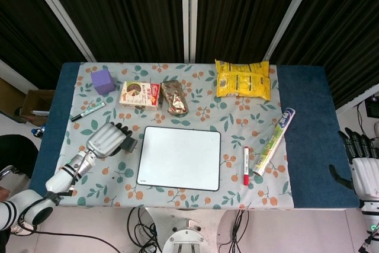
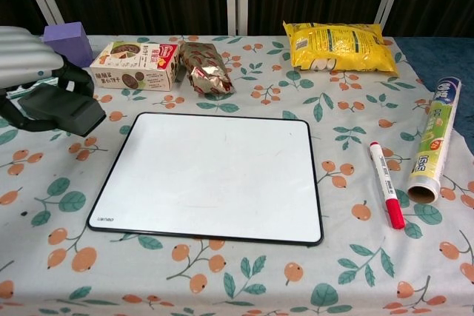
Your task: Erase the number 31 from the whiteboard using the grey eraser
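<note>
The whiteboard lies in the middle of the floral cloth, its surface blank white with only faint smudges. My left hand is left of the board and off it, gripping the grey eraser under its curled fingers above the cloth. My right hand hangs beyond the table's right edge, fingers apart and holding nothing; it does not show in the chest view.
A purple block, cookie box, foil packet and yellow bag line the far side. A green marker lies at left. A red marker and wrap roll lie right of the board.
</note>
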You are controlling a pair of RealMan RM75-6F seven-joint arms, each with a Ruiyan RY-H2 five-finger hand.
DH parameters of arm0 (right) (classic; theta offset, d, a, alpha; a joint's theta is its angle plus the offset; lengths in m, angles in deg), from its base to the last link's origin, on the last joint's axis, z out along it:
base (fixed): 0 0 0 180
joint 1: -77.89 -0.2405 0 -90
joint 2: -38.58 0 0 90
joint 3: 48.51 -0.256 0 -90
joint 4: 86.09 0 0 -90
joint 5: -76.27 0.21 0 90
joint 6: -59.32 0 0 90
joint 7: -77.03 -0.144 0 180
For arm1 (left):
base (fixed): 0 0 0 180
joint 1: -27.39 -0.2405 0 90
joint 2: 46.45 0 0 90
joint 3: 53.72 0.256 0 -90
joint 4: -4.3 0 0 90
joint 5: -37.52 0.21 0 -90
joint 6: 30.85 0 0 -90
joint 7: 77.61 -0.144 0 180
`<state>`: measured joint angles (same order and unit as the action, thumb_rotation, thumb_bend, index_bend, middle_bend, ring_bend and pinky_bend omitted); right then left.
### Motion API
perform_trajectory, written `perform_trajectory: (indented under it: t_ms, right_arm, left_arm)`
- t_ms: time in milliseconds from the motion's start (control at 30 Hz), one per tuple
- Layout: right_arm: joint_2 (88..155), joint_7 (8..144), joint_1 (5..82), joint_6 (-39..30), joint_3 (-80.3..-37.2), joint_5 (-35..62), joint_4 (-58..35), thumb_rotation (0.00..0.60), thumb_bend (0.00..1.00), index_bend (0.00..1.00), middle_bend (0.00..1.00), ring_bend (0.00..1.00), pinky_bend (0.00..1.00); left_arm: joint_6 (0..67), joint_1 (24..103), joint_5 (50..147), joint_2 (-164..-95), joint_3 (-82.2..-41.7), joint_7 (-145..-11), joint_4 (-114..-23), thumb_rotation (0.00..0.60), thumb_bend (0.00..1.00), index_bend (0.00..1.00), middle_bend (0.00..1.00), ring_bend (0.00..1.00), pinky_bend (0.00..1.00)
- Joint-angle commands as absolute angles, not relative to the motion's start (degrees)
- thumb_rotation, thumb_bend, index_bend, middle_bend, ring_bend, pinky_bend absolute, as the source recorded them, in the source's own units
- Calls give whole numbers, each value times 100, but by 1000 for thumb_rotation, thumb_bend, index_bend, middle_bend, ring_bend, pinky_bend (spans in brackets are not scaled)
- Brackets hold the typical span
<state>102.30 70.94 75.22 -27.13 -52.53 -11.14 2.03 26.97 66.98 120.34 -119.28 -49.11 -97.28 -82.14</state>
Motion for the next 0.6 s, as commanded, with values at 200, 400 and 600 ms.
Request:
perform_trajectory:
  t_ms: [200,400,600]
  right_arm:
    - [10193,7139,7560,-2755,-5240,-1080,241,600,242,0,0,0,0]
    - [10206,7121,7566,-2752,-5231,-1066,212,600,242,0,0,0,0]
    - [10219,7122,7558,-2738,-5226,-1061,203,600,243,0,0,0,0]
  left_arm:
    - [2559,6528,12024,-12217,-4896,-9411,-7744,600,426,682,595,495,582]
    - [2543,6475,12001,-12307,-4941,-9692,-7606,600,324,471,445,379,529]
    - [2244,6477,11524,-12141,-5025,-10195,-7975,600,175,122,185,178,343]
